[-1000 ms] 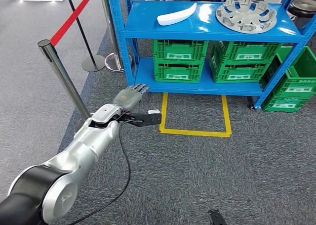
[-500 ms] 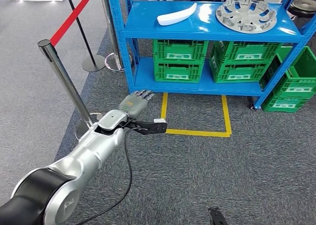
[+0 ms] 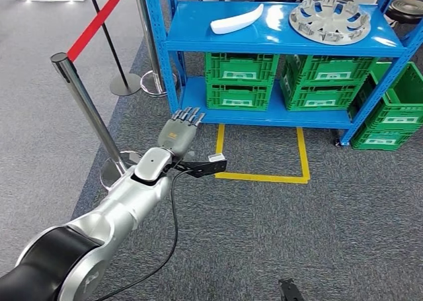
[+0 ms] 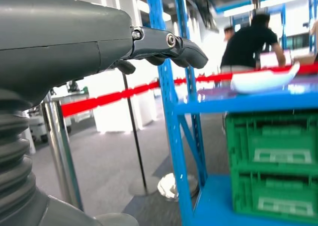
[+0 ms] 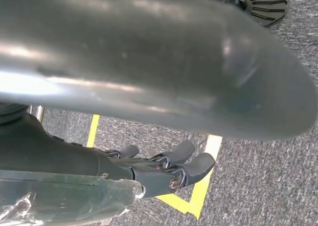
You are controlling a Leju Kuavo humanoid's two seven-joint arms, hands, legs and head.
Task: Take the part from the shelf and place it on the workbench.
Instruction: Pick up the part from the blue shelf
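On the top blue shelf board, in the upper middle of the head view, lies the long white curved plastic part. Its long axis runs from lower left to upper right in the frame, the thinner tip pointing toward the upper right. It sits well apart from the left hand, which hovers lower in the frame, in front of the bottom shelf's left corner, fingers stretched out, slightly apart and holding nothing. In the left wrist view the same part shows at the right as a pale sliver on the shelf edge, seen edge-on, with the dark fingertips reaching toward it but far short.

To the part's right on the same board rests a silver spoked wheel cover. Below stand green plastic crates on the lower level of the blue metal shelf. A yellow tape rectangle marks the grey carpet at centre. At upper left a chrome stanchion post carries a red barrier belt.

In the right wrist view the right hand hangs over the carpet, its dark fingers loosely extended with nothing in them; much of that view is blurred by a grey arm cover. A person behind the shelf is hazy.
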